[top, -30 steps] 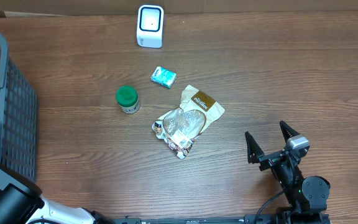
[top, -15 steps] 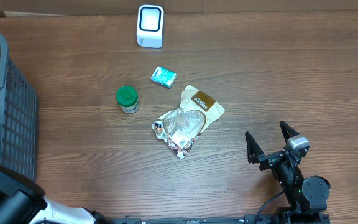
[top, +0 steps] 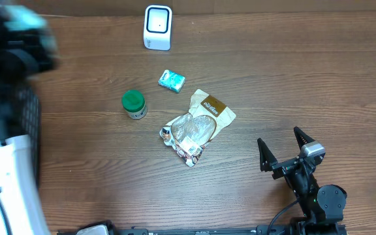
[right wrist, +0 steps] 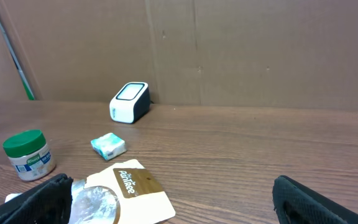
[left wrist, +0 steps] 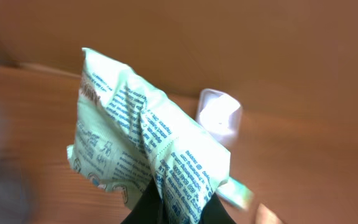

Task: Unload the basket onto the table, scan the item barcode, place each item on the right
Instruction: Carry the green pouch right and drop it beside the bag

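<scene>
Finding: your left arm has left its low station at the table's near-left corner and now stands high over the basket (top: 30,130) at the far left, blurred with motion in the overhead view. Your left gripper (left wrist: 166,208) has closed within the last second and is clamped on the lower edge of a pale green packet (left wrist: 148,143) with blue print, held upright in front of the wrist camera. The item is therefore off the table and in hand. The scanner (top: 157,27) sits at the far edge, unmoved, and shows behind the packet in the left wrist view, near but not yet in line. No barcode can be made out on the face shown; you will probably need to turn the packet toward the scanner window. Your right gripper (top: 280,145) is unchanged, jaws spread wide and empty at the near right. The green-lidded jar (top: 134,103), small teal packet (top: 172,80) and brown-label pouch (top: 198,124) have not moved.
</scene>
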